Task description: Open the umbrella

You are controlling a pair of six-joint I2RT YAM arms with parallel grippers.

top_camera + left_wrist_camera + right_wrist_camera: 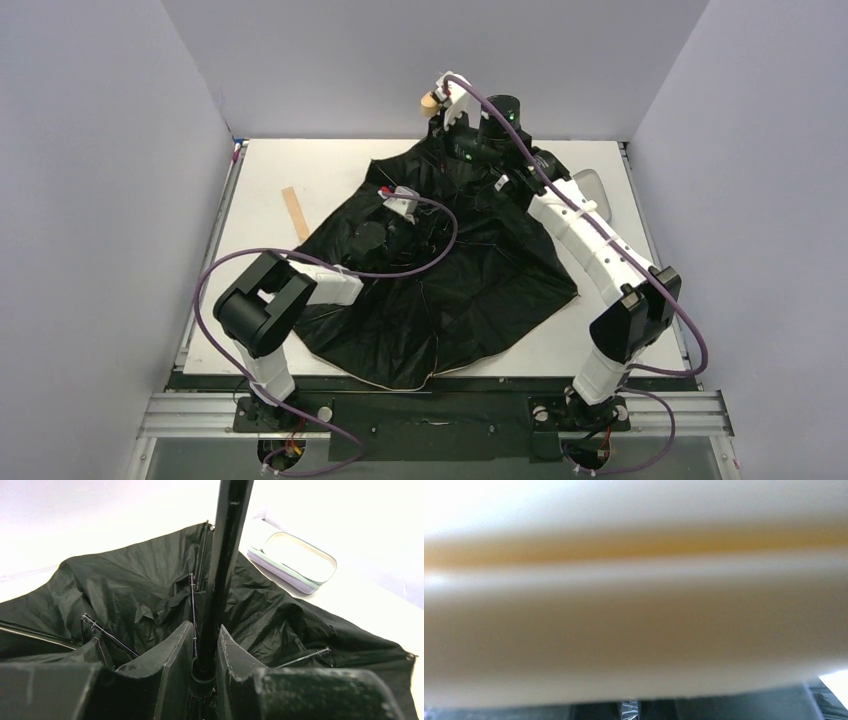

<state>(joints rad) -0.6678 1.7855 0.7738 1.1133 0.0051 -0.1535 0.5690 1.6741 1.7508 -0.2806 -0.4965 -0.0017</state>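
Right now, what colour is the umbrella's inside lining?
Black. The umbrella lining shows best in the left wrist view, spread around the shaft.

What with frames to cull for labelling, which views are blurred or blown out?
Top external: sharp and evenly lit, though the umbrella reads as near-featureless black. Left wrist: the shaft is crisp, the background blown out white. Right wrist: unusable, filled by a tan blur too close to focus.
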